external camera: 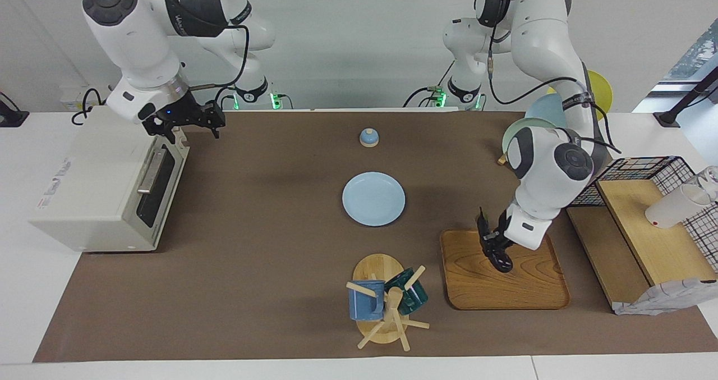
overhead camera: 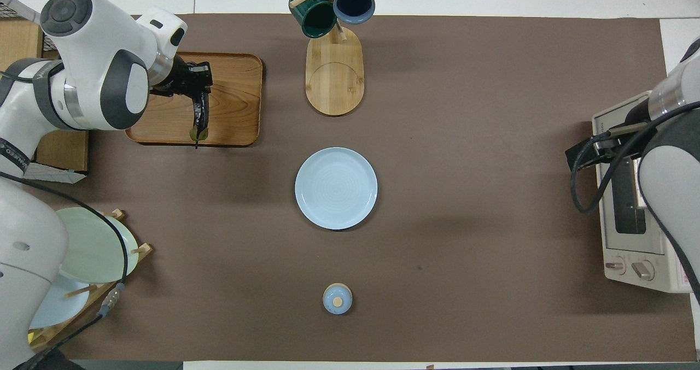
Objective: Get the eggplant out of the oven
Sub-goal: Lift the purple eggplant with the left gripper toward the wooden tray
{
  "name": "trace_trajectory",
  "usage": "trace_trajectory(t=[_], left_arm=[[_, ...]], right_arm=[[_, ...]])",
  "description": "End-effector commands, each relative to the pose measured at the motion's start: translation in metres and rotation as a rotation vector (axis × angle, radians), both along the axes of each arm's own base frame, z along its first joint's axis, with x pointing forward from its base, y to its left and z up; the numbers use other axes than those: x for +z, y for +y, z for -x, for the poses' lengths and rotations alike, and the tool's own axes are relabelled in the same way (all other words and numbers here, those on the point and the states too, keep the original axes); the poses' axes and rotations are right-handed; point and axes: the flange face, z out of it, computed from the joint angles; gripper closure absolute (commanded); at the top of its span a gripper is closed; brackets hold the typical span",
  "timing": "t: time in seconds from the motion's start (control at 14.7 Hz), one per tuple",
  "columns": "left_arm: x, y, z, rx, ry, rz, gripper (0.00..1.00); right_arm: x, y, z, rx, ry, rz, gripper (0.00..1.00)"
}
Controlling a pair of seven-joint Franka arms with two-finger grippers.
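Table: a white top spread with a brown mat, on which every item below stands.

Oven: cream-white toaster oven at the right arm's end of the table. Its glass door appears to be up and shut, the bar handle facing the middle of the mat. The eggplant is no longer inside, so the removal itself reads as done.

Wooden tray: lies toward the left arm's end of the table, farther from the robots than the blue plate; a likely place for setting the eggplant down.

Blue plate: at mid-table, bare, well apart from both grippers.

Mug stand: holds a blue and a green mug, beside the tray; not involved.

Left gripper: over the wooden tray, fingers clenched on the eggplant.

Right gripper: at the oven's top edge, on the door side. Its fingers stand apart and grasp nothing; this arm appears to be waiting or clearing away from the door.

Eggplant: dark and glossy, hanging from the left gripper over the tray, stem end toward the robots. In the facing view its underside sits close to the tray surface; whether it touches cannot be told.

Small blue lidded pot: near the robots, untouched.

Remaining, as a judgement: lower the eggplant fully onto the tray, release it, withdraw the left arm.
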Motion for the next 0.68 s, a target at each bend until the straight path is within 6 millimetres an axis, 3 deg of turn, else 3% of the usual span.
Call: trace_trajectory(t=[0.0,0.14,0.54,0.61], left_arm=[[-0.007,0.01,-0.019,-0.043,-0.048,0.003,1.0],[-0.016,0.009,-0.016,-0.051,-0.052,-0.007,1.0],[-0.017,0.014,-0.014,-0.076,-0.045,-0.019,1.0],[-0.016,0.014,-0.014,-0.088,-0.047,-0.02,0.6]], right_arm=[[0.001,-0.009,0.011,-0.027,0.008,-0.006,0.0],[0.004,-0.006,0.012,-0.023,-0.003,-0.007,0.0],[0.002,-0.008,0.017,-0.027,0.011,-0.005,0.0],[0.003,-0.01,0.017,-0.031,0.008,-0.006,0.0]])
